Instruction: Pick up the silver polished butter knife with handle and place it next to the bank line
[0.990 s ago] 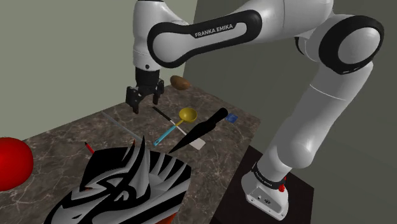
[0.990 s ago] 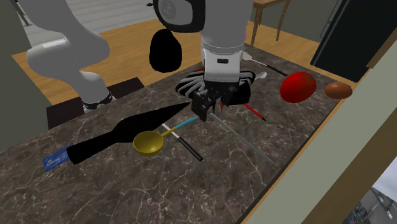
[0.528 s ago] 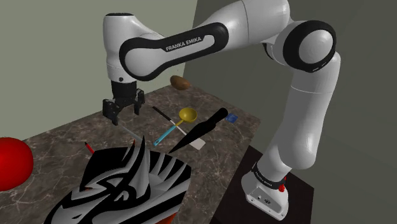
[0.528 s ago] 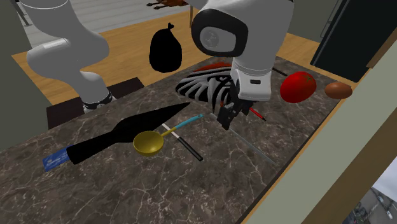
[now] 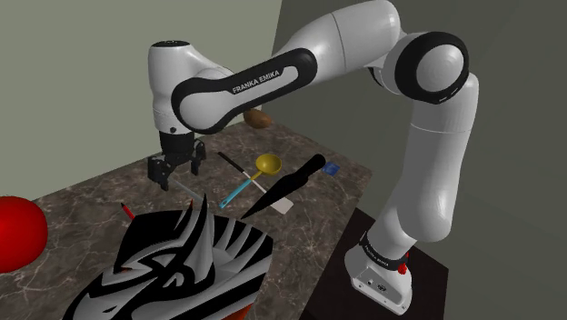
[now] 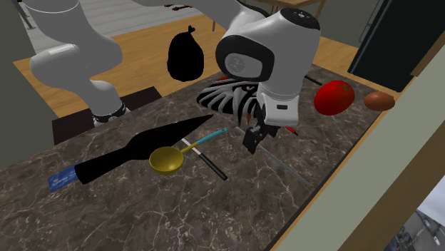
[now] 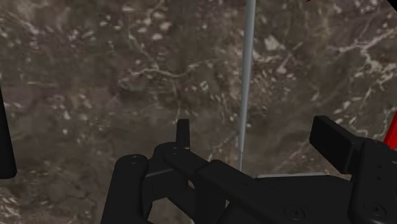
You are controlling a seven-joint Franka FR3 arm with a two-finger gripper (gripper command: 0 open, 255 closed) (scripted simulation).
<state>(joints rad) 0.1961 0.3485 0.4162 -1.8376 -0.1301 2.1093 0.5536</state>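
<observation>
One grey butter knife [image 7: 245, 70] lies on the tabletop [image 7: 95, 76] between the two jaws, which stand released, not touching it.

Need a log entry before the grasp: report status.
Gripper open, hovering over counter. Knife flat on counter, lined up between fingers, not held. Red stick alongside, clear of it.

White glossy arm [image 5: 427, 182] with black joint bands, "FRANKA EMIKA" lettering and an all-black tool [image 5: 176, 173] showing screws
</observation>
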